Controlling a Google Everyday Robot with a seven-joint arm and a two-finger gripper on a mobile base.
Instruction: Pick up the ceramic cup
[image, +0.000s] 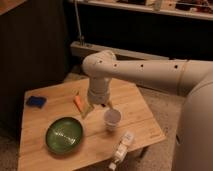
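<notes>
progress: ceramic cup (112, 119) not yet gripped; closing and lifting remain
table (142, 117): one, wooden
green bowl (65, 135): one
gripper (99, 107): one, fingers spread apart and empty, well above the cup's rim
white bottle (122, 149): one, lying at the front edge
cup: one, upright on the table, right of the bowl

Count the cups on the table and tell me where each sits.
1. The ceramic cup stands right of the green bowl, with the gripper well above its rim. None seems hidden.
</notes>
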